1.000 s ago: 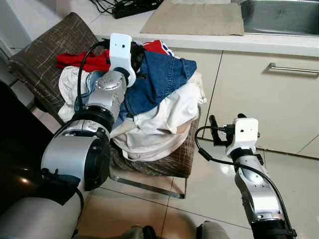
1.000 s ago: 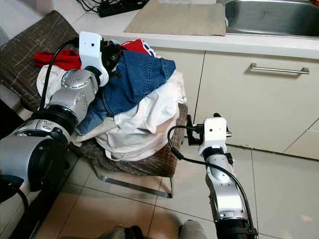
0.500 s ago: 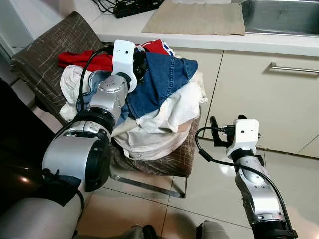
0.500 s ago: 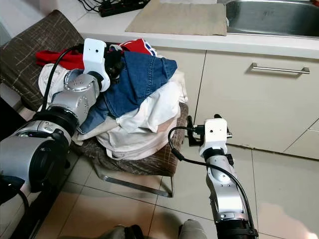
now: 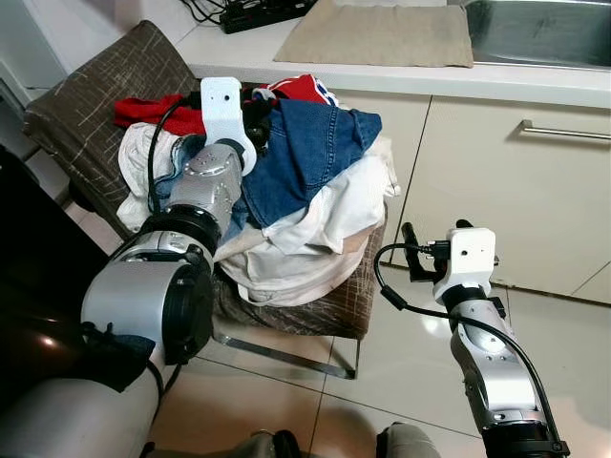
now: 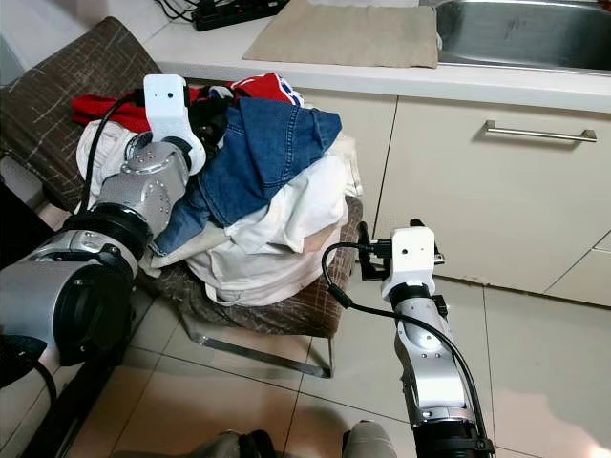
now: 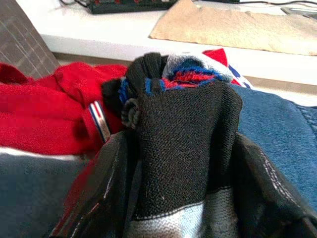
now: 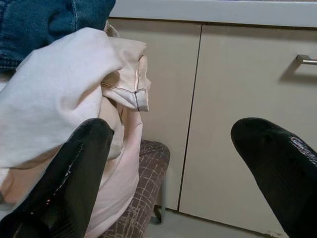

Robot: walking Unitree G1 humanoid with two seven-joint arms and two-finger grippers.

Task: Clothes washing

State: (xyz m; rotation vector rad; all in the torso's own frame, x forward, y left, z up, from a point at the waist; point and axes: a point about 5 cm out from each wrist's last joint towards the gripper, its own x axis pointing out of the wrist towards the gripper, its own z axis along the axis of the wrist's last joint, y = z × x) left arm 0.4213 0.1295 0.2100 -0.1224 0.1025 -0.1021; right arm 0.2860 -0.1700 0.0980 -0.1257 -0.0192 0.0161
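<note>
A heap of clothes [image 5: 310, 215] fills the brown checked chair [image 5: 100, 91]: blue denim [image 5: 305, 157] on top, white and cream pieces below, a red garment [image 5: 148, 110] at the back. My left gripper [image 5: 256, 113] sits at the top of the heap, shut on a black knitted garment [image 7: 183, 124] with red and blue stripes, which is squeezed between both fingers [image 7: 101, 198]. My right gripper [image 5: 434, 240] hovers open beside the chair's front corner, in front of the cabinet, with a white cloth fold [image 8: 64, 84] near one finger [image 8: 74, 178].
A white counter [image 5: 535, 84] runs behind the chair, carrying a beige mat [image 5: 377, 33], a steel sink [image 5: 539, 29] and a black power strip [image 5: 263, 11]. Cabinet doors with a metal handle [image 5: 563, 129] stand right of the chair. Tiled floor [image 5: 401, 372] lies below my right arm.
My left gripper has shifted a little to the left on top of the heap, still holding the black garment. The right arm has not moved.
</note>
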